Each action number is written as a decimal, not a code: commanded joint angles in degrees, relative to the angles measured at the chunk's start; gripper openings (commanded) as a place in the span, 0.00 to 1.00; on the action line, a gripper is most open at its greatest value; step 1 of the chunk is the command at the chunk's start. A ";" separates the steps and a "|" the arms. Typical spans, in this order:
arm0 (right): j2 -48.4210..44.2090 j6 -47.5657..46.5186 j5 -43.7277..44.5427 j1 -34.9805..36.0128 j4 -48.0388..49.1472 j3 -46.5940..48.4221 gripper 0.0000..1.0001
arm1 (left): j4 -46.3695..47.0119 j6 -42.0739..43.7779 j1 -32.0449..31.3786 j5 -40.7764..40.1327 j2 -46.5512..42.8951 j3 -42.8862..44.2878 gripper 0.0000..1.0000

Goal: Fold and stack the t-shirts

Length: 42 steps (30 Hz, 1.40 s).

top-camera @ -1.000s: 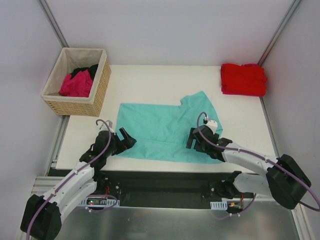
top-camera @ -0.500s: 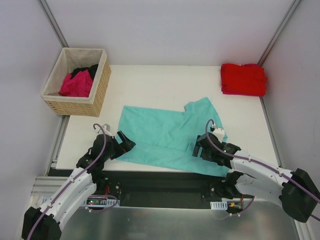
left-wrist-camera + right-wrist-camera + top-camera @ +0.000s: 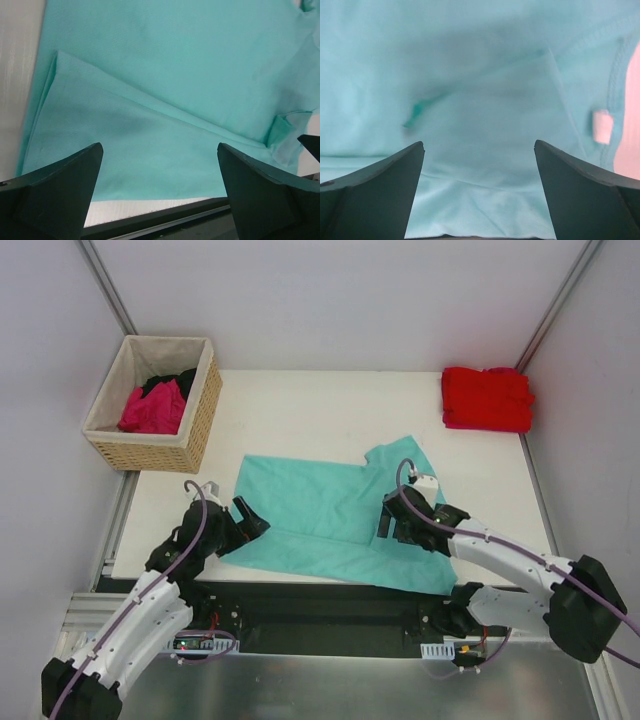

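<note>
Seen from above, the teal shirt (image 3: pixel 320 515) lies spread across the near half of the tabletop (image 3: pixel 320 410), its lower edge reaching the front rim at 6 o'clock and its collar end pointing toward 3 o'clock. The left pincer (image 3: pixel 248 522) sits at the shirt's 8 o'clock corner and the right pincer (image 3: pixel 392 523) is over the cloth just below the collar; both have their jaws apart and hold nothing. A folded red shirt (image 3: pixel 487 398) rests at the tabletop's 1 o'clock corner, well apart from the teal one. At 10 o'clock stands a woven basket (image 3: pixel 200 425) holding a magenta shirt (image 3: pixel 152 410) with a black shirt (image 3: pixel 178 381) behind it. From the left wrist, the two dark fingers (image 3: pixel 55 200) stand wide apart over the teal cloth, where a folded-over layer shows a diagonal edge running from 10 o'clock toward 4 o'clock; bare tabletop shows at 9 o'clock. From the right wrist, the fingers (image 3: pixel 370 195) are likewise spread wide above blurred teal cloth, with a small white neck label (image 3: pixel 601 126) beside the stitched neckline at 3 o'clock.
</note>
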 commanded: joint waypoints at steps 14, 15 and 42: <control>21.35 -19.94 -15.95 -24.01 9.89 28.97 0.97 | 3.44 16.78 1.66 -7.25 36.54 39.53 0.99; 21.61 -20.29 -16.22 -24.81 9.72 29.50 0.97 | 4.06 16.61 2.72 -6.89 38.12 40.06 0.99; 38.40 -22.22 -28.79 -36.33 13.75 42.87 0.98 | 11.54 12.92 13.97 -5.93 71.09 53.33 0.89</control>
